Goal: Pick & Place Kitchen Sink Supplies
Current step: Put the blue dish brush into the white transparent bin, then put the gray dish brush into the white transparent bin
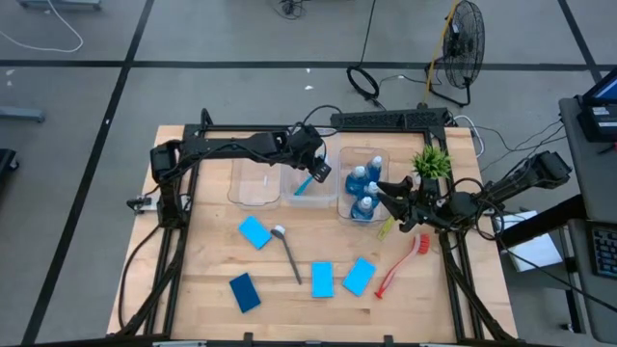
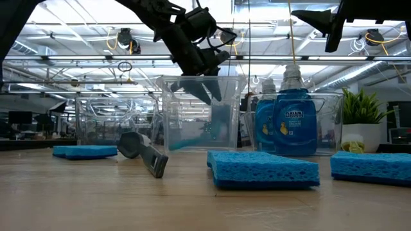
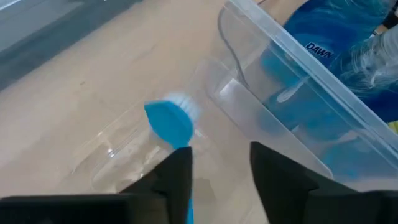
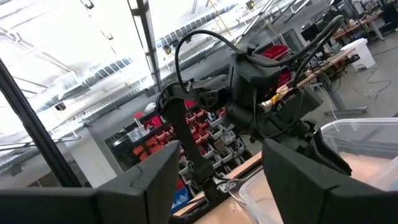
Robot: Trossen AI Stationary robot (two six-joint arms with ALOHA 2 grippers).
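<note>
A blue brush (image 3: 169, 122) lies in the middle clear bin (image 1: 310, 196), its white-bristled head down on the bin floor. My left gripper (image 3: 217, 155) hangs over this bin, open and pointing steeply down. The brush handle (image 3: 188, 211) lies low in the bin, beneath the fingers. Blue bottles (image 1: 364, 188) stand in the right-hand bin (image 1: 345, 207). Several blue sponges (image 1: 322, 280) lie flat on the table, with a grey brush (image 1: 287, 253), a red brush (image 1: 400, 265) and a yellow-green brush (image 1: 386, 227). My right gripper (image 4: 217, 186) waits open in the air, over the right-hand bin's right edge. My left gripper comes at the bin from above, slanting down, with the blue brush below its open fingers. Both fingers stand clear of the handle. The brush's head rests on the bin floor.
A clear bin (image 1: 255, 183) with nothing in it stands left of the middle one. A small green potted plant (image 1: 431, 162) sits behind the right arm. Bare wood lies along the table's near edge (image 1: 308, 323) and at its left.
</note>
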